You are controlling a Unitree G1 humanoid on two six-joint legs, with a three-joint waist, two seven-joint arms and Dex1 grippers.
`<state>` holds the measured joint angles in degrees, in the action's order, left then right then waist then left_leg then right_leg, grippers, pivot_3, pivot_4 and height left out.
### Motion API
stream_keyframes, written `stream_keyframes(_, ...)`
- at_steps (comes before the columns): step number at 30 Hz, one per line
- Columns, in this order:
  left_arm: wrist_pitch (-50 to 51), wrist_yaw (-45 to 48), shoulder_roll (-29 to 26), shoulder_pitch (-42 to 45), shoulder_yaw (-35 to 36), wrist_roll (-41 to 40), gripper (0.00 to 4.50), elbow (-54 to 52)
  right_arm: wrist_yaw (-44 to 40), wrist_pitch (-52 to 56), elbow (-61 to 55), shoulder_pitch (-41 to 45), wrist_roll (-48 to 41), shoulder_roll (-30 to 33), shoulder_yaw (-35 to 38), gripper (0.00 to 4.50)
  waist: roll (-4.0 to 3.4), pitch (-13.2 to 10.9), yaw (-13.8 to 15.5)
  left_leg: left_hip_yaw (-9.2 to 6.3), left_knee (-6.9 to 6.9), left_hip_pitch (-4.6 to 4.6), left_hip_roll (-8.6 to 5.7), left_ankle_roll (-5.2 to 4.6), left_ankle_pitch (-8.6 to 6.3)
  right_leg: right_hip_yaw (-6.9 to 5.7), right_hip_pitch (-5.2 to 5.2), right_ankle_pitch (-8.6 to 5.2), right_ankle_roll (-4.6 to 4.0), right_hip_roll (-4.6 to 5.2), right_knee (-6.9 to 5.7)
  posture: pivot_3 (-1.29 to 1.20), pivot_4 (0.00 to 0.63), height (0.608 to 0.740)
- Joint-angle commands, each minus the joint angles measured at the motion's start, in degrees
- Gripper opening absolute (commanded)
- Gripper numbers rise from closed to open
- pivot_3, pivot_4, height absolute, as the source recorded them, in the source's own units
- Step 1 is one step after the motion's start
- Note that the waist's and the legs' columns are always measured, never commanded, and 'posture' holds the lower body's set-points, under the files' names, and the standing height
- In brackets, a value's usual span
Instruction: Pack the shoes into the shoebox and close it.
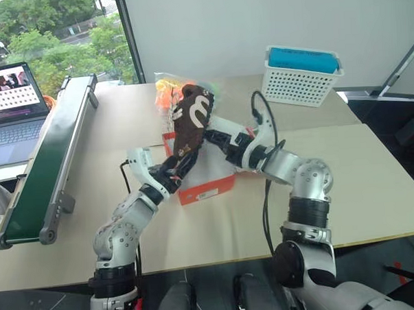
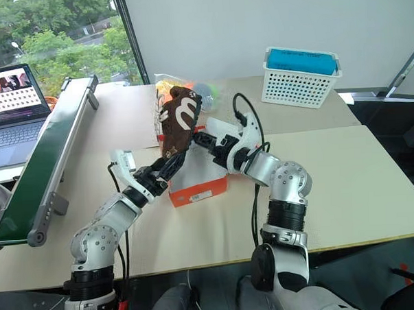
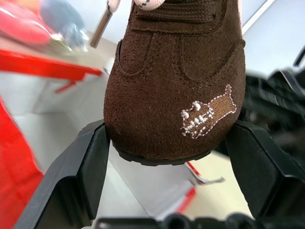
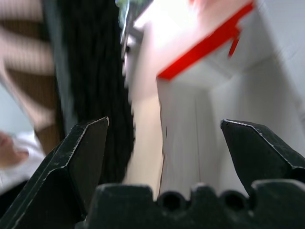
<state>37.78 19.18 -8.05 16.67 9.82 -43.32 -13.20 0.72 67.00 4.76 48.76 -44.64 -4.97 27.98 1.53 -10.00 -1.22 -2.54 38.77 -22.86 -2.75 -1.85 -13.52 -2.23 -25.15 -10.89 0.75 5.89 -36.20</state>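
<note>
You've got the tan table (image 1: 373,182) w/ the open orange-red shoebox (image 1: 207,191) mid-table, left gripper (image 3: 167,143) clamped on the toe of a dark brown suede shoe (image 1: 192,121) held upright over the box, right gripper (image 4: 164,143) spread wide, empty, beside it.

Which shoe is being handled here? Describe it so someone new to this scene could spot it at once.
On the pale table, find the orange-red shoebox near the middle. Above it, the left end effector grips a shoe by one end, holding it upright. It is dark brown suede with a white curved marking, unlike the bright bag behind.
</note>
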Motion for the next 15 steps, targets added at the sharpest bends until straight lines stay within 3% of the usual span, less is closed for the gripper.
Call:
stream_keyframes(1, 0.34, 1.83, -1.23, 0.42, -1.51, -0.25, 3.34, -1.99, 1.18, -2.44, -1.41, 2.94, -3.79, -0.96, 1.06, 4.5, 0.0, 0.0, 0.1, 0.01, 0.0, 0.02, 0.03, 0.0, 0.0, 0.0, 0.03, 0.0, 0.0, -0.03, 0.02, 0.0, 0.15, 0.74)
stream_keyframes(15, -0.63, 1.67, -1.63, 1.13, -1.48, 1.48, 3.34, 1.49, 4.85, -0.78, -5.27, 1.68, -11.49, -0.91, 1.5, 4.5, 0.0, 0.0, 0.33, 0.14, 0.0, 0.0, 0.19, -0.04, -0.03, 0.08, 0.03, 0.01, -0.02, -0.15, 0.09, 0.0, 0.15, 0.74)
